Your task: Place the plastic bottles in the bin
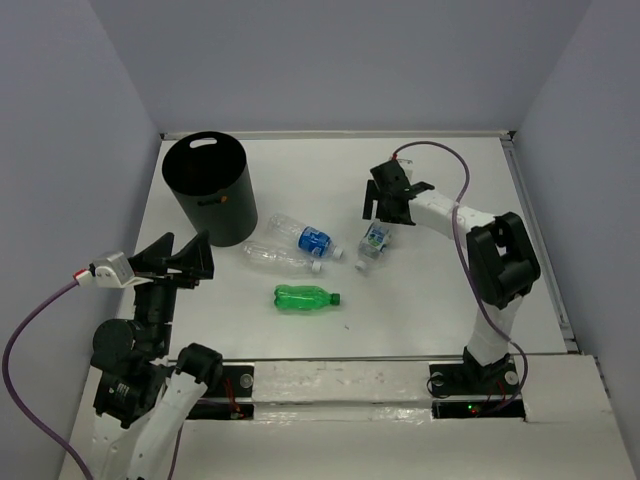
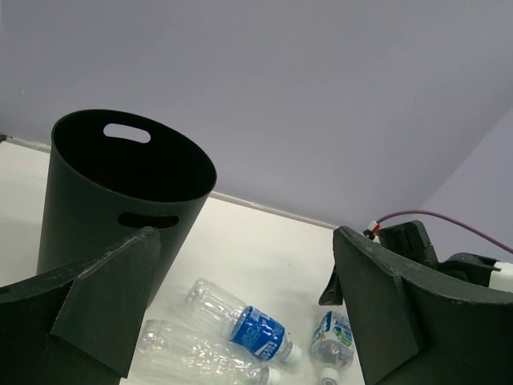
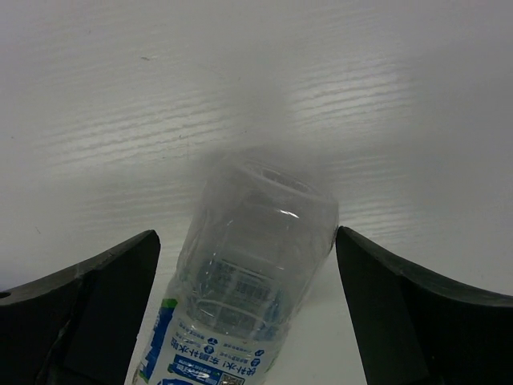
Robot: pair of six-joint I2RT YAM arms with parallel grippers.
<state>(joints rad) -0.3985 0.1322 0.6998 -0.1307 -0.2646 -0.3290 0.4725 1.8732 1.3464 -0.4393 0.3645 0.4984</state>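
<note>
Right end effector (image 1: 388,207) is wide open and holds nothing. The small blue-label bottle (image 1: 375,241) lies on the surface (image 1: 430,300) just at its 6 o'clock in the top view. The bottle's long axis runs roughly 1-to-7, cap at 7, so the fingers straddle its width. Right arm is clearly nearer. Left end effector (image 1: 180,262) is open and empty, well apart at 9, near the black bin (image 1: 215,212).

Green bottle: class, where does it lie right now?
In the top external view, the green bottle lies on its side near the middle of the table, apart from the plain clear bottle, which lies just beyond it.
</note>
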